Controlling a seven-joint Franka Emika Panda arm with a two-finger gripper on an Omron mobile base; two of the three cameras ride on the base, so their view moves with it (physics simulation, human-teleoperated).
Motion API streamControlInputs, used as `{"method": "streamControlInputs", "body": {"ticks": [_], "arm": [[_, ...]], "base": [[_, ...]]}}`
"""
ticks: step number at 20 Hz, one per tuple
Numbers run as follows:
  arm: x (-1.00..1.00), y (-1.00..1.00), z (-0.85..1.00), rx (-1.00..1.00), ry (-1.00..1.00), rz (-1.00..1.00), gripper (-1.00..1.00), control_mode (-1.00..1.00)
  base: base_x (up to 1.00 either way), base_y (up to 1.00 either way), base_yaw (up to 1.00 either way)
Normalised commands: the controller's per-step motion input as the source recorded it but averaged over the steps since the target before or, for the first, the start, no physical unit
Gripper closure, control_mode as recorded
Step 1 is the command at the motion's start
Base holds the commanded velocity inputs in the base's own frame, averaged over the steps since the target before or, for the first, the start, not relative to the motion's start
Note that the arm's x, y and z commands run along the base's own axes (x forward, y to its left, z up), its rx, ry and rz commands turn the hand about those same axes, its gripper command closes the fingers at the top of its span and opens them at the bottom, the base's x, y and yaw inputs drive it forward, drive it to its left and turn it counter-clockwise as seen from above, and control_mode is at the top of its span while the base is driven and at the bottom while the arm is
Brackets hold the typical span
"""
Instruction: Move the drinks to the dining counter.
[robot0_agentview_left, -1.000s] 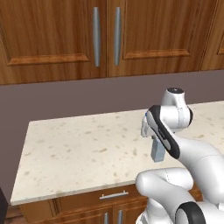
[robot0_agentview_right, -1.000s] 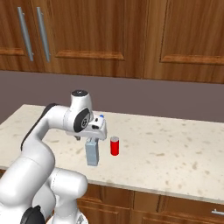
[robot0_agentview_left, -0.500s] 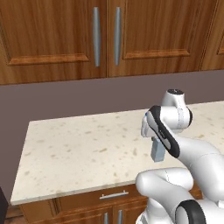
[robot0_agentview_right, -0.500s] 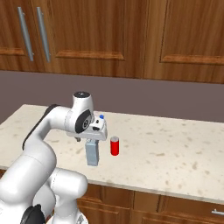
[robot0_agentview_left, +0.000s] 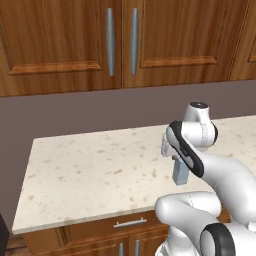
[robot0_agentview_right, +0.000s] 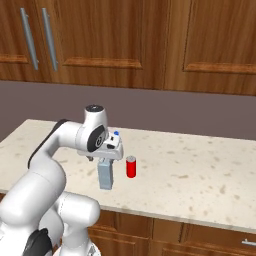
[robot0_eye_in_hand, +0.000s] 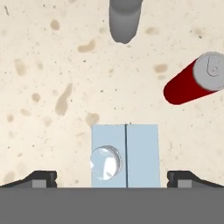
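Poised straight above the pale blue-grey gable-top carton (robot0_eye_in_hand: 125, 155), the two-finger pincer (robot0_eye_in_hand: 112, 179) has its jaws wide apart, one dark fingertip (robot0_eye_in_hand: 38, 178) on each side of the carton's roof, and it holds nothing.

All three drinks stand on the pale speckled stone counter with wooden drawers (robot0_agentview_left: 90, 175), under the brown wall cabinets (robot0_agentview_left: 120, 42), so none is yet at the dining counter. In the right base view they form a close group towards the front edge, about midway along the counter's length.

The carton (robot0_agentview_right: 105, 173) is the largest and stands nearest the front edge, upright, directly under the hand. It is probably light for its size, with thin walls that may dent under a hard squeeze; its flat sides look easy to grip. The open jaws line up with two opposite faces, so a hold on the body just below the folded ridge seems soundest, clear of the round cap on one slope.

The short red can (robot0_agentview_right: 131, 167) stands just beside the carton, apart from it, on the side away from the arm. It is likely stiff and smooth, so a mid-height grip across its round wall would suit.

The tall grey bottle with blue cap (robot0_agentview_right: 116, 134) is taller than the can and sits behind the carton, towards the back edge, mostly hidden by the hand. Its thin, slippery wall probably needs a gentle grip below the cap.
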Motion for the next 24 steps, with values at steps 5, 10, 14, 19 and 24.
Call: {"method": "streamControlInputs", "body": {"ticks": [5, 10, 14, 19, 24], "arm": [[0.01, -0.06, -0.07, 0.00, 0.00, 0.00, -1.00, -1.00], [0.01, -0.11, -0.15, 0.00, 0.00, 0.00, -1.00, -1.00], [0.08, 0.00, -0.23, 0.00, 0.00, 0.00, -1.00, -1.00], [0.11, 0.00, -0.21, 0.00, 0.00, 0.00, -1.00, -1.00], [0.03, 0.00, -0.20, 0.00, 0.00, 0.00, 1.00, -1.00]], "base": [[0.00, 0.00, 0.00], [0.00, 0.00, 0.00], [0.00, 0.00, 0.00], [0.00, 0.00, 0.00], [0.00, 0.00, 0.00]]}}
